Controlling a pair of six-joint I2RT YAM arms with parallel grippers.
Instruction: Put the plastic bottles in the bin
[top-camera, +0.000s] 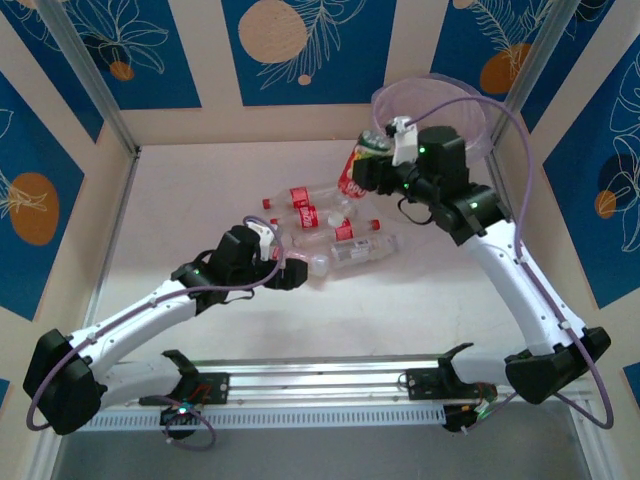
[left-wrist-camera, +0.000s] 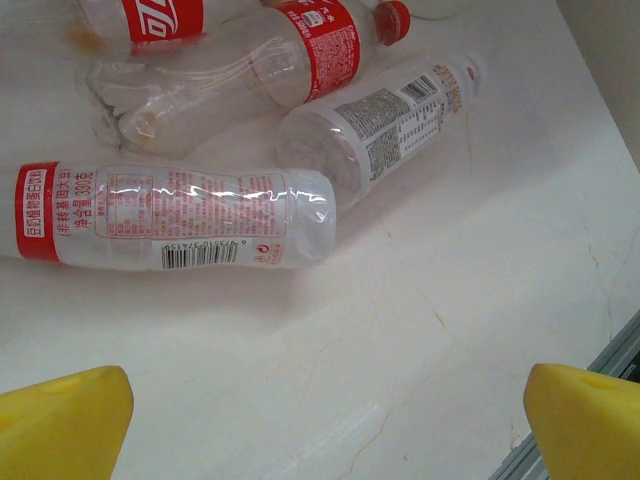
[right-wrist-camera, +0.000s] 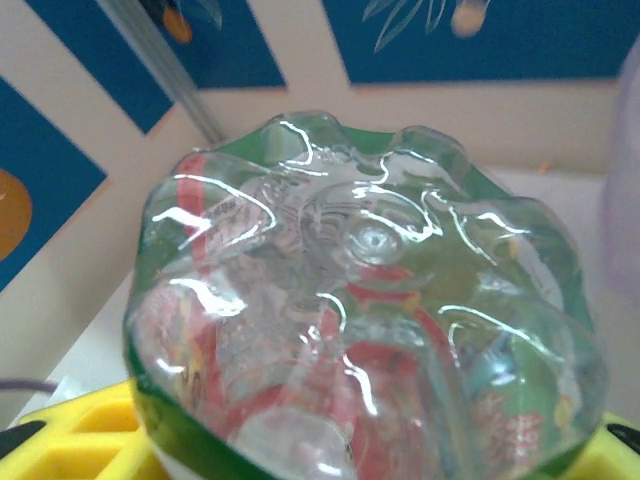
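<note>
You see: table bottles (top-camera: 305, 212) clear, red labels | raised bottle (right-wrist-camera: 370, 300) clear, green-red label | bin (top-camera: 450, 95) lilac | left fingertips (left-wrist-camera: 60, 425) yellow | walls (top-camera: 130, 40) blue, orange discs.

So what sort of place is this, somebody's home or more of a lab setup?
Most likely a purpose-built robot test booth, not a home: a white table boxed in by printed blue-and-orange panels, aluminium frame posts at the corners, and a metal mounting rail along the near edge.

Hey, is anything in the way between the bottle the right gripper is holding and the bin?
Nothing visible. The green-and-red bottle in the right gripper hangs beside the bin, with only open air between them.
</note>
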